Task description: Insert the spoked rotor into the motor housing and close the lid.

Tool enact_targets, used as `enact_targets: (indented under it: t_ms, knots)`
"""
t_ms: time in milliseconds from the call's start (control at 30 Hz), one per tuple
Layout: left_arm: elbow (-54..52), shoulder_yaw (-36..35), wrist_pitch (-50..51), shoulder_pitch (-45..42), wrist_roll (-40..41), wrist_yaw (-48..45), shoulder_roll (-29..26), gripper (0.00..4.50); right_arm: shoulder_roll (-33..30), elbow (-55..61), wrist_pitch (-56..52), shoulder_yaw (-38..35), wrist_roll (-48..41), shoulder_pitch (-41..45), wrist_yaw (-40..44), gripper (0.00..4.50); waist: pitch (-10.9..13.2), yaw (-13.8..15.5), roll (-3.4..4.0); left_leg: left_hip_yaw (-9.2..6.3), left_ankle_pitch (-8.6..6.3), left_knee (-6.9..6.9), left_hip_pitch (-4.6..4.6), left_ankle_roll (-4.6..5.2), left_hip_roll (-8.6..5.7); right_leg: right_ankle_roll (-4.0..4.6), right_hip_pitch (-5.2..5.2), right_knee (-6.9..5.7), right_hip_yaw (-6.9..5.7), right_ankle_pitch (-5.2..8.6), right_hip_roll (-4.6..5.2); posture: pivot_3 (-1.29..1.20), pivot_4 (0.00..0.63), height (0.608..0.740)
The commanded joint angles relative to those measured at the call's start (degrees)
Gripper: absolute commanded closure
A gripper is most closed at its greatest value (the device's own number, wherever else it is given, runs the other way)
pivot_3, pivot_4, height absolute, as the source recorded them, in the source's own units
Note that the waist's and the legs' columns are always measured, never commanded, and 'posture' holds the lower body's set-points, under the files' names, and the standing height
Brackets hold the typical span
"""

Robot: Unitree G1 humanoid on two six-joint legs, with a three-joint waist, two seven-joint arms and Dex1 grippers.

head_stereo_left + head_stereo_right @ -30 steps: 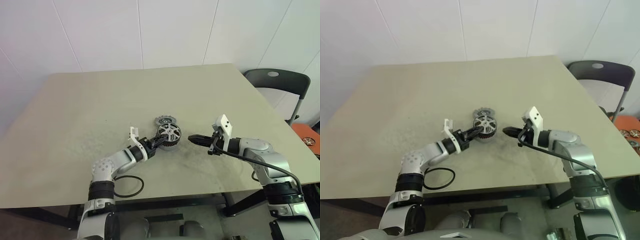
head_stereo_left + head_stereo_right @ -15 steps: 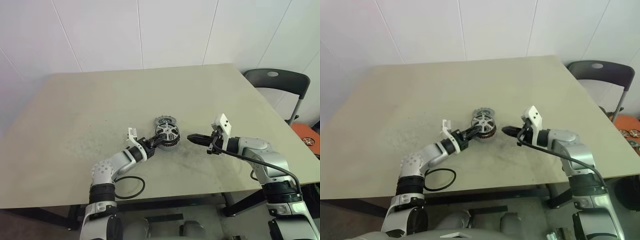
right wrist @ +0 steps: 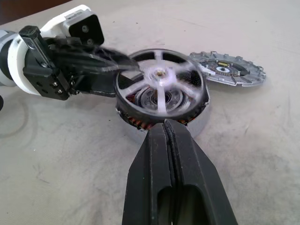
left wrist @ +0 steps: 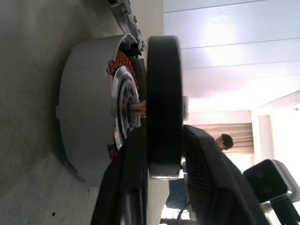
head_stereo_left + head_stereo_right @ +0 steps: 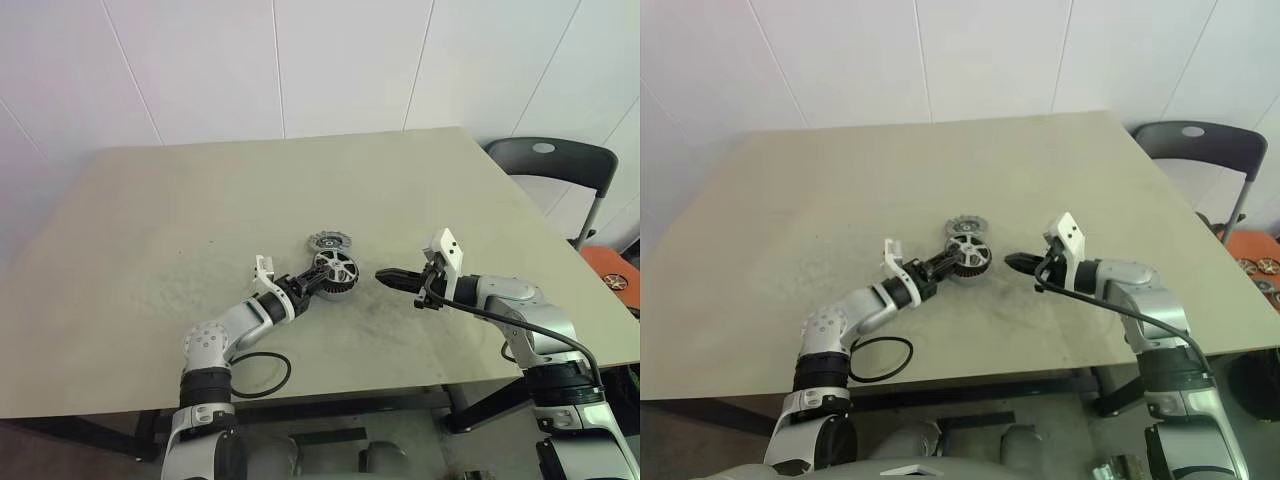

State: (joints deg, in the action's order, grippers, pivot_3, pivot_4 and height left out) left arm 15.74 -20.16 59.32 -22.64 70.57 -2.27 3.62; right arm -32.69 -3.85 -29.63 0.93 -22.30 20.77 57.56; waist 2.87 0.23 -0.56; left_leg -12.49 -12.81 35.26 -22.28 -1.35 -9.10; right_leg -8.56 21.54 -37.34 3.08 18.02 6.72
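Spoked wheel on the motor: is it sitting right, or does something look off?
The spoked wheel is not fully down: the left wrist view shows a gap with copper windings between it and the motor cup. The toothed lid lies on the table beside it. Nothing looks broken.

Copper-orange windings are showing inside the motor housing [image 3: 164, 110], under the shiny silver spoked rotor [image 3: 161, 80]. The lid [image 3: 228, 69] is lying grey with a notched rim on the dull beige table [image 5: 150, 220]. Both grippers' fingers [image 3: 174, 187] are looking black.
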Motion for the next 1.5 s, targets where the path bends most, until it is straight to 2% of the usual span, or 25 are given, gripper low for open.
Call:
enact_targets:
  t_ms: [33,233,267,500,600,667,767,867,1033,1167,1333,1367,1500]
  knots:
    - [-0.03,-0.95,-0.19,1.17,-1.24,1.42,-0.82,1.88,0.46,0.2,1.13,-0.03,0.0,1.53,-0.18,4.5,-0.01,0.14,-0.01,0.0,0.0,0.01,0.06,0.0,0.0,0.01,-0.07,0.0,0.0,-0.01,0.0,0.0,0.0,0.74]
    - [-1.99,-0.93,1.3,1.52,-1.63,5.06,-1.7,0.19,0.59,-0.05,1.48,0.3,0.43,1.4,-0.36,4.5,-0.04,0.48,-0.06,0.04,-0.03,0.1,0.59,-0.02,0.0,0.06,-0.45,0.04,-0.01,-0.03,-0.01,0.0,0.0,0.74]
    - [-3.48,-0.26,2.17,1.68,-2.26,5.49,-2.74,0.03,0.57,-0.03,1.5,0.32,0.51,1.31,-0.38,4.5,-0.05,0.39,-0.09,0.07,-0.08,0.09,0.7,-0.09,0.01,0.07,-0.55,0.06,-0.01,-0.02,0.0,0.0,0.0,0.74]
    - [-12.98,4.98,4.66,-0.02,-7.04,4.04,-11.32,0.03,0.93,-0.32,1.94,0.68,0.84,0.95,-0.67,4.5,-0.1,-0.93,-0.15,0.94,-0.16,-0.12,0.8,-0.07,0.65,0.2,-0.37,0.09,-0.04,-0.29,-0.02,0.0,0.0,0.74]
    - [-19.54,15.79,-0.89,-0.91,-19.42,-2.8,-19.73,0.03,1.31,-0.3,1.92,0.92,0.87,1.01,-0.74,4.5,-0.08,-1.11,-0.18,1.1,-0.2,-0.14,0.79,-0.12,0.81,0.23,-0.2,0.08,-0.02,-0.38,-0.05,0.0,0.0,0.74]
    - [-21.57,20.12,-8.31,-0.45,-26.34,-6.69,-22.18,0.03,1.52,-0.37,1.96,1.03,0.92,1.01,-0.77,4.5,-0.08,-0.84,-0.16,1.19,-0.22,-0.16,0.78,-0.15,0.85,0.28,-0.17,0.08,-0.01,-0.41,-0.1,0.0,0.0,0.74]
    - [-22.64,24.91,-24.01,1.79,-36.9,-12.68,-22.91,0.92,1.74,-0.21,1.96,1.16,0.93,0.84,-0.83,4.5,-0.08,-0.32,-0.16,1.21,-0.23,-0.15,0.78,-0.16,0.84,0.32,-0.2,0.22,-0.01,-0.41,-0.08,0.0,0.0,0.74]
    - [-22.11,27.13,-34.93,3.71,-40.98,-18.3,-19.76,1.82,1.9,-0.32,1.9,1.28,0.95,0.89,-0.82,4.5,-0.08,0.55,-0.16,1.25,-0.29,-0.14,0.76,-0.06,0.84,0.33,-0.2,0.29,0.04,-0.42,-0.03,0.0,0.0,0.74]
    - [-19.19,29.81,-42.38,6.34,-43.7,-25.31,-15.4,3.34,2.04,0.33,1.53,1.45,0.72,0.57,-1.13,4.5,-0.08,0.69,-0.15,1.26,-0.32,-0.15,0.71,0.0,0.84,0.32,-0.18,0.32,0.01,-0.43,0.0,0.0,0.0,0.74]
    - [-12.94,29.85,-46.65,4.5,-50.52,-22.39,-13.37,4.46,2.2,1.06,1.24,1.43,0.49,-0.01,-1.5,4.5,-0.08,0.51,-0.16,1.25,-0.33,-0.12,0.72,0.01,0.85,0.29,-0.19,0.31,0.01,-0.43,-0.02,0.0,0.0,0.74]
    - [-4.9,34.76,-42.06,2.22,-61.09,-19.09,-14.87,4.46,2.44,1.4,1.17,1.41,0.38,-0.2,-1.91,4.5,-0.08,0.54,-0.16,1.27,-0.33,-0.12,0.74,0.03,0.87,0.2,-0.21,0.3,0.01,-0.47,-0.02,0.0,0.0,0.74]
    - [-4.9,35.31,-38.87,2.7,-60.42,-20.3,-14.84,4.46,2.51,1.42,1.19,1.4,0.4,-0.21,-2.02,4.5,-0.08,0.56,-0.17,1.27,-0.35,-0.12,0.74,0.06,0.86,0.16,-0.21,0.31,0.02,-0.49,-0.02,0.0,0.0,0.74]
    - [-7.58,33.61,-37.2,4.86,-57.49,-23.79,-13.87,4.46,2.69,1.55,1.26,1.35,0.38,-0.46,-2.37,4.5,-0.11,0.72,-0.13,1.22,-0.37,-0.12,0.77,0.09,0.84,0.12,-0.18,0.32,0.01,-0.49,-0.01,0.0,0.0,0.74]
